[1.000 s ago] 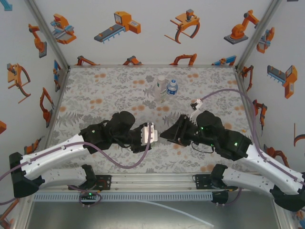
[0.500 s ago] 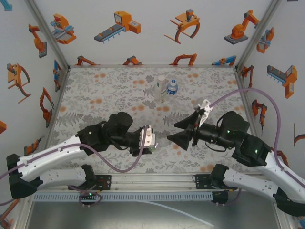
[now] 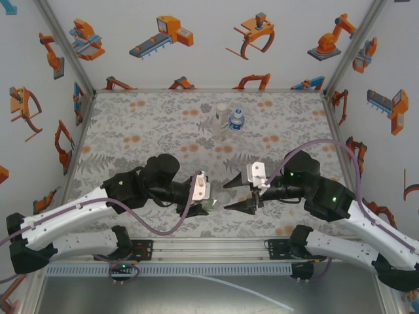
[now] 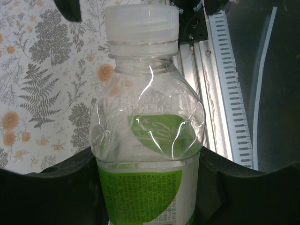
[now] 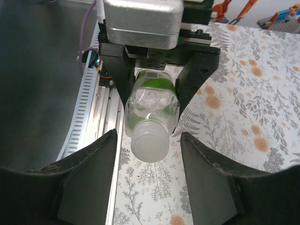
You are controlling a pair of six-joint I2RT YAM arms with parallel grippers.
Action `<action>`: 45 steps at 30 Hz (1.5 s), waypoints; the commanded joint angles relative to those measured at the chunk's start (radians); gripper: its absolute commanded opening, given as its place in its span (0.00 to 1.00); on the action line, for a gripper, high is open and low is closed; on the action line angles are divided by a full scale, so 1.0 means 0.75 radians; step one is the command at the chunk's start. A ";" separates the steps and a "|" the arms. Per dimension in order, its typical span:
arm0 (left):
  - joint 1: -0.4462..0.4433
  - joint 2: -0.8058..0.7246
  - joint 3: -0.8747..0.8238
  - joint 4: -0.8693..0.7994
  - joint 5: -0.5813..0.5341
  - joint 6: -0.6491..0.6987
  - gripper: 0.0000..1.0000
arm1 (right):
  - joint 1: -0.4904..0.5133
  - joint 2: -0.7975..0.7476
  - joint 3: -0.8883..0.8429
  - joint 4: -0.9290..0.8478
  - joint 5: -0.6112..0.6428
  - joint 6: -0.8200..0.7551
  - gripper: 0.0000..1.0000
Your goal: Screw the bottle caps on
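Note:
My left gripper [image 3: 202, 193] is shut on the green-labelled bottle [image 4: 150, 140], gripping its body at the label, neck pointing right toward the other arm. A white cap [image 4: 141, 23] sits on the bottle's neck. In the right wrist view that cap [image 5: 149, 145] lies between the fingers of my right gripper [image 5: 149, 161], which is open, with a gap of tabletop on each side. From above, the right gripper [image 3: 230, 195] faces the bottle's capped end [image 3: 212, 205]. Two more bottles stand at the back: a longer one [image 3: 221, 121] and a squat blue-labelled one [image 3: 237, 119].
The floral table [image 3: 144, 131] is walled by white panels with orange robot stickers. An aluminium rail [image 3: 209, 248] runs along the near edge just below both grippers. A purple cable [image 3: 327, 147] loops over the right arm.
The right gripper drew back to the right, rolled its wrist, then came in again to the bottle's capped end with jaws apart. The left gripper kept hold of the bottle, shifting slightly.

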 commanded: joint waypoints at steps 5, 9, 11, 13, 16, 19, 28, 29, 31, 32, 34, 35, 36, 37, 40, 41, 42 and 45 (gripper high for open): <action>-0.005 -0.032 -0.005 0.007 0.038 -0.034 0.00 | 0.001 -0.014 -0.042 0.063 -0.011 -0.054 0.51; -0.004 -0.032 0.000 0.012 0.044 -0.034 0.00 | 0.001 -0.011 -0.045 0.063 0.033 -0.052 0.44; -0.004 -0.032 0.003 0.012 0.048 -0.038 0.00 | 0.003 -0.012 -0.043 0.065 0.041 -0.050 0.37; -0.005 -0.032 0.001 0.012 0.047 -0.040 0.00 | 0.003 -0.017 -0.044 0.078 0.059 -0.023 0.31; -0.005 -0.027 0.001 0.012 0.035 -0.039 0.00 | 0.003 -0.034 -0.062 0.122 0.078 0.088 0.20; -0.005 -0.014 0.003 0.016 0.015 -0.034 0.00 | 0.003 -0.041 -0.108 0.230 0.220 0.416 0.03; -0.004 0.036 0.000 0.066 -0.088 -0.028 0.00 | 0.003 0.009 -0.140 0.150 0.725 1.702 0.00; -0.003 0.044 0.000 0.072 -0.104 -0.026 0.00 | 0.002 0.017 -0.137 0.125 0.752 1.818 0.00; -0.005 0.061 0.003 0.081 -0.136 -0.026 0.00 | 0.002 0.036 -0.127 0.061 0.783 1.993 0.00; -0.005 0.068 0.003 0.084 -0.152 -0.025 0.00 | 0.003 0.050 -0.115 0.006 0.798 2.072 0.00; -0.005 0.081 0.011 0.085 -0.178 -0.020 0.00 | 0.002 0.066 -0.112 -0.021 0.789 2.175 0.00; -0.004 0.086 0.012 0.086 -0.188 -0.019 0.00 | 0.002 0.069 -0.120 0.001 0.775 2.204 0.00; -0.005 0.089 0.014 0.085 -0.198 -0.017 0.00 | 0.003 0.074 -0.125 0.013 0.766 2.223 0.00; -0.005 0.093 0.016 0.085 -0.206 -0.018 0.00 | 0.003 0.079 -0.121 0.013 0.755 2.228 0.00; -0.005 0.097 0.021 0.085 -0.242 -0.021 0.00 | 0.003 0.103 -0.086 -0.025 0.735 2.208 0.00; -0.005 0.096 0.021 0.084 -0.259 -0.024 0.05 | 0.002 0.108 -0.079 -0.030 0.730 2.202 0.00; -0.003 0.095 0.019 0.085 -0.277 -0.028 0.08 | 0.002 0.111 -0.074 -0.036 0.731 2.195 0.00; -0.005 0.083 0.013 0.084 -0.317 -0.039 0.13 | 0.002 0.124 -0.061 -0.056 0.740 2.165 0.00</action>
